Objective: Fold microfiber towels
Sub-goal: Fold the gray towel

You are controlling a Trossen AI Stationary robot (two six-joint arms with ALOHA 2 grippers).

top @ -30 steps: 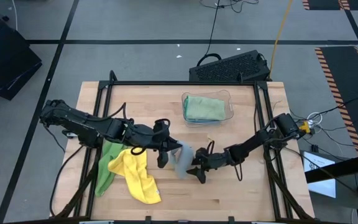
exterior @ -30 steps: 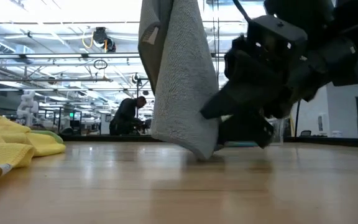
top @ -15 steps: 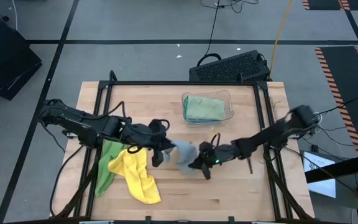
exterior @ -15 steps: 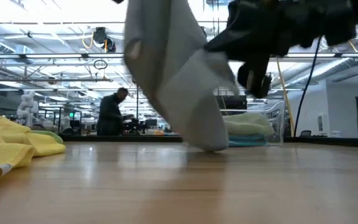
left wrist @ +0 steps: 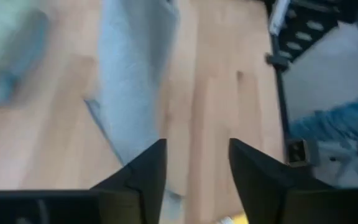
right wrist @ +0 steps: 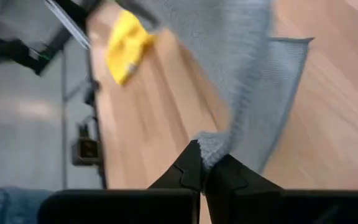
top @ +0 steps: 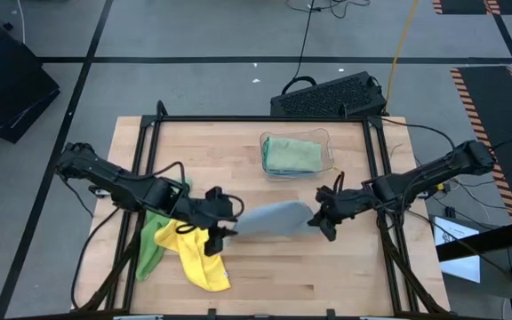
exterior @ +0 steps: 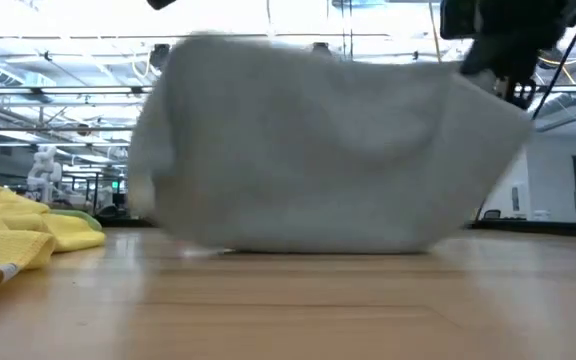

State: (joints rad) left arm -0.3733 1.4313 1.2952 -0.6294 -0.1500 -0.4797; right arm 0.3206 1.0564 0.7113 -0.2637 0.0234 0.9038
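A grey microfiber towel [top: 269, 218] stretches across the middle of the table between my two grippers. In the low view it shows as a wide, blurred sheet [exterior: 328, 150]. My right gripper [top: 320, 220] is at its right end and is shut on it [right wrist: 207, 152]. My left gripper [top: 219, 231] is at its left end and open, with bare wood between its fingers [left wrist: 194, 146]. The grey towel [left wrist: 132, 81] lies just ahead of that gripper. A yellow towel [top: 194, 253] lies crumpled on a green towel [top: 154, 236] at the near left. My left gripper has nothing between its fingers; I cannot tell whether one finger [left wrist: 148, 174] touches the towel's end beside it. My right gripper pinches a bunched bit of the grey towel's edge [right wrist: 214, 142] between its two shut fingers. It comes from the table's right, slanting down. The towel runs away from the fingers toward the left arm, and its lower edge [exterior: 298, 245] is on the table.
A clear plastic bin [top: 327, 142] holding folded towels [top: 292, 153] stands on the far middle of the table. A black keyboard-like thing [top: 327, 96] lies beyond the far edge. Bare wood shows at the near right [top: 327, 276].
My right gripper has shut on the hanging grey towel's lower part. It then rose and went toward the table's right edge with it. The towel had hung upright from my left gripper and is now drawn out sideways. My left gripper has let go and moved a little toward the left edge.
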